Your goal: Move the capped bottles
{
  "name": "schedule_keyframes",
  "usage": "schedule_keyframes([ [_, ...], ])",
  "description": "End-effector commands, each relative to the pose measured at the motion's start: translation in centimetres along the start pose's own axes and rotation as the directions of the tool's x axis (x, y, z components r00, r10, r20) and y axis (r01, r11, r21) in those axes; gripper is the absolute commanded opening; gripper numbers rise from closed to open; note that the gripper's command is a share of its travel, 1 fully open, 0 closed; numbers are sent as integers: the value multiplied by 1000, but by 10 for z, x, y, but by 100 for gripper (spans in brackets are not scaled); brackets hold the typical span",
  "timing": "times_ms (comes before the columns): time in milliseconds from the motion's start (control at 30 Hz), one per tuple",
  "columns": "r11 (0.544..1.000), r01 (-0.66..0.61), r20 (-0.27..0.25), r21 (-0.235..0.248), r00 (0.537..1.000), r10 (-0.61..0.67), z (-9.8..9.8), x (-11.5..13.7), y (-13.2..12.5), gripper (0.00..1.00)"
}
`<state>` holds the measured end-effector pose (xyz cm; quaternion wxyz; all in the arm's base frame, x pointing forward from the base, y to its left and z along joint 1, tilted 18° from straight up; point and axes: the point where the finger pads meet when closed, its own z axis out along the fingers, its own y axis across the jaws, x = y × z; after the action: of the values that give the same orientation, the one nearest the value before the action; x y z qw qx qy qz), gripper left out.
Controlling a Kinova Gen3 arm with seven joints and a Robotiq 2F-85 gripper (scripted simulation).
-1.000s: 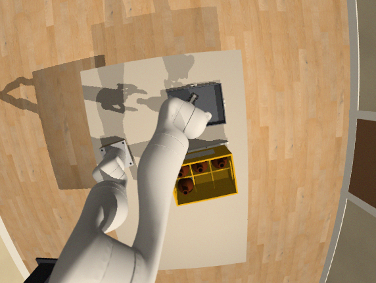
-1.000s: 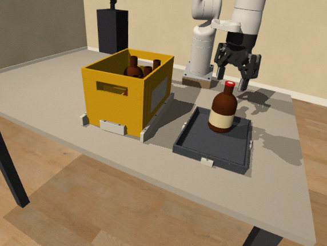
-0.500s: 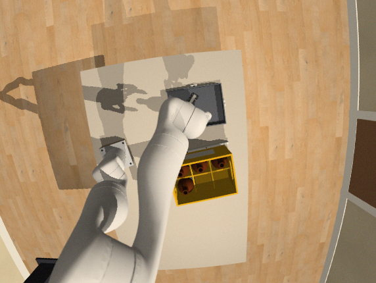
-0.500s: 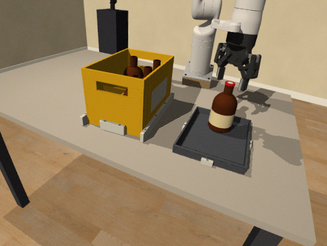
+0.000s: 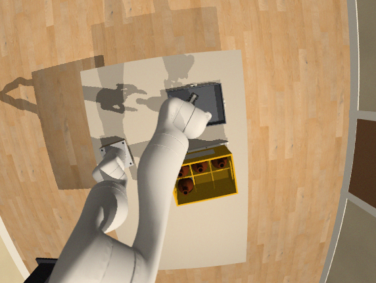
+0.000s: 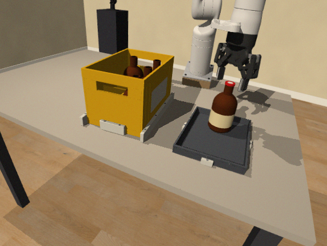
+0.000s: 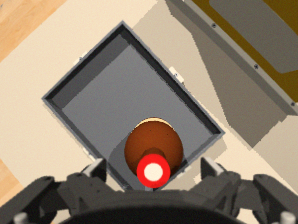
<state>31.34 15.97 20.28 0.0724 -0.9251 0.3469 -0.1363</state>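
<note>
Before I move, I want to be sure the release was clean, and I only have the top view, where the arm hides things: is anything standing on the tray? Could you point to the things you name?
Observer: Yes, a red-capped bottle (image 6: 223, 111) (image 7: 153, 142) stands upright on the tray (image 5: 222, 105) (image 6: 210, 144) (image 7: 100, 100).
Operator: Is the gripper (image 6: 230, 83) (image 7: 153, 168) off it?
Observer: Yes, it is open, its fingertips apart with neither touching the bottle.
Operator: And the tray itself?
Observer: The exterior view shows it flat on the table (image 6: 137, 154).

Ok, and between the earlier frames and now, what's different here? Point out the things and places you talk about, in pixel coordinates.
Nothing visibly changed. The open gripper (image 6: 231, 83) (image 7: 153, 168) stays above the red-capped bottle (image 6: 222, 111) (image 7: 154, 140), which stands upright on the tray (image 5: 215, 123) (image 6: 211, 147) (image 7: 107, 85); the crate (image 5: 207, 200) (image 6: 114, 106) and its brown bottles stay put.
</note>
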Motion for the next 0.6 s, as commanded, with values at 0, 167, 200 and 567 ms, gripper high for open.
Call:
schedule_keyframes([
  [0, 1000, 0, 0, 1, 1000, 0, 0, 0, 0, 100],
  [167, 1000, 0, 0, 1, 1000, 0, -17, 0, 0, 100],
  [200, 1000, 0, 0, 1, 1000, 0, -20, 0, 0, 100],
  [567, 1000, 0, 0, 0, 1000, 0, -50, 0, 0, 100],
])
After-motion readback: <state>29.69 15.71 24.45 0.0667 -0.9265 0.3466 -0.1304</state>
